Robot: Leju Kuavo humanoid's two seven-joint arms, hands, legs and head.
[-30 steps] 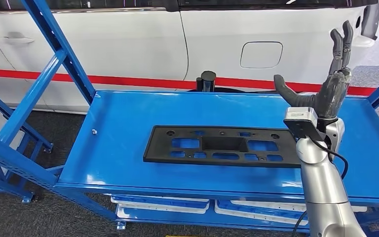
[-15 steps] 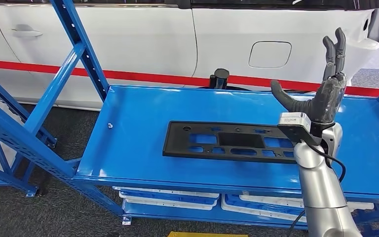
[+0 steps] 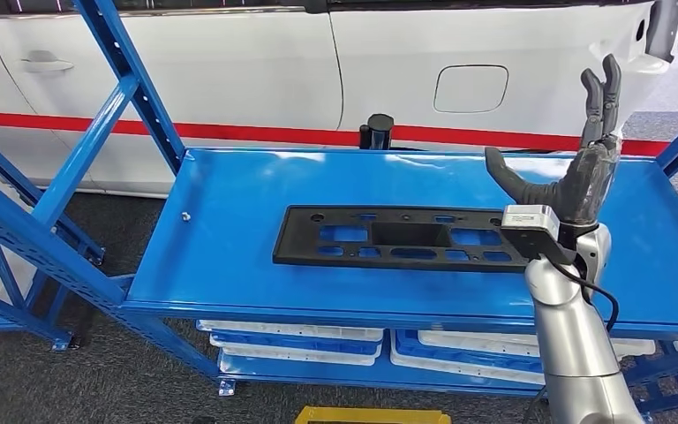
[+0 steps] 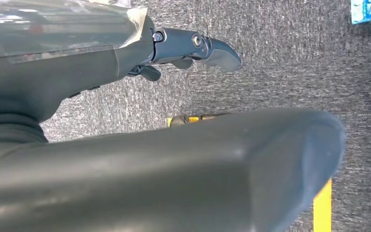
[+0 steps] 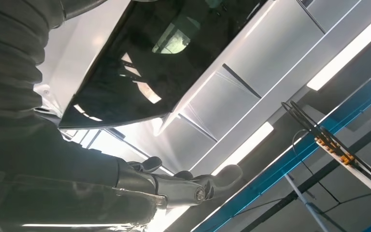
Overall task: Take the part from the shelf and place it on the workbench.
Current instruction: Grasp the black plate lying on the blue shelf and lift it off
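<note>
Flat black perforated plastic part [image 3: 402, 239] lies untouched on the blue metal shelf [image 3: 229, 265]; right hand [image 3: 583, 168] raised, spread wide, empty — pickup ahead.

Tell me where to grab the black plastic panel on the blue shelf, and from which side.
Grip the black panel at its right end, coming down from above with the right hand, which is raised open beside that end. The panel lies flat on the blue shelf, long and thin, so its short edge, or the rim of a cutout near it, probably gives the fingers a hold.
</note>
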